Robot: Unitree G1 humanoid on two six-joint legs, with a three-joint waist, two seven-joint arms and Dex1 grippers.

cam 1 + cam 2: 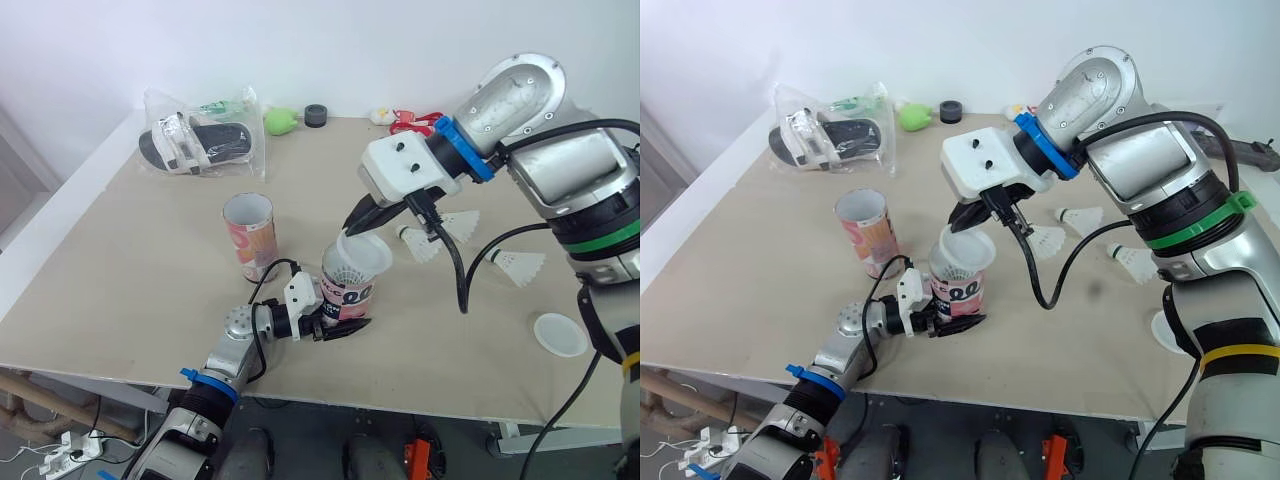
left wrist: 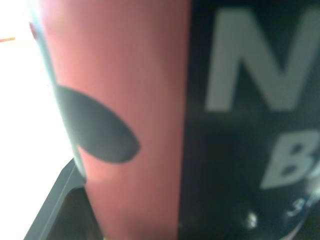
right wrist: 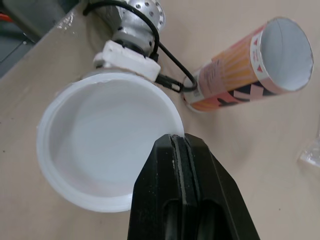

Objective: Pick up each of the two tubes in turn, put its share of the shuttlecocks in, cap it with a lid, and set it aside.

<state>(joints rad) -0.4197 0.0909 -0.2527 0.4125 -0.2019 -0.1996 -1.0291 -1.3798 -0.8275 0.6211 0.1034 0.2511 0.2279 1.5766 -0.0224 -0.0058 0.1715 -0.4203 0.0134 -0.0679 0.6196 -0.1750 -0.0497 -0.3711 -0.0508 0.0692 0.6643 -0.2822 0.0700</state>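
A pale beige board tabletop carries everything. At its far left corner lies a clear plastic bag with black-and-white sandals inside.

Near the front edge stands the pink-and-black printed cardboard tube, the held tube. It is upright, and the left gripper clamps its black fingers round the tube's base. In the left wrist view the printed wall sits right against one finger. White netted shuttlecock skirts show just inside the mouth.

Just beside it, to the left and slightly farther back, is a second tube. It is orange-pink printed cardboard and stands upright, open at the top.

Over the held tube's mouth is a round translucent white plastic lid, the held lid. It is tilted, with its left side raised. The right gripper pinches that raised rim, its two black fingers pressed together on it. Whether the lower edge touches the tube rim cannot be told.

A loose lid, white and round, lies flat near the front right corner, well apart from both tubes.

Three white feather shuttlecocks lie on their sides to the right of the held tube: one, another and a third.

Along the far edge sit a green lump, a black ring and a small red item.
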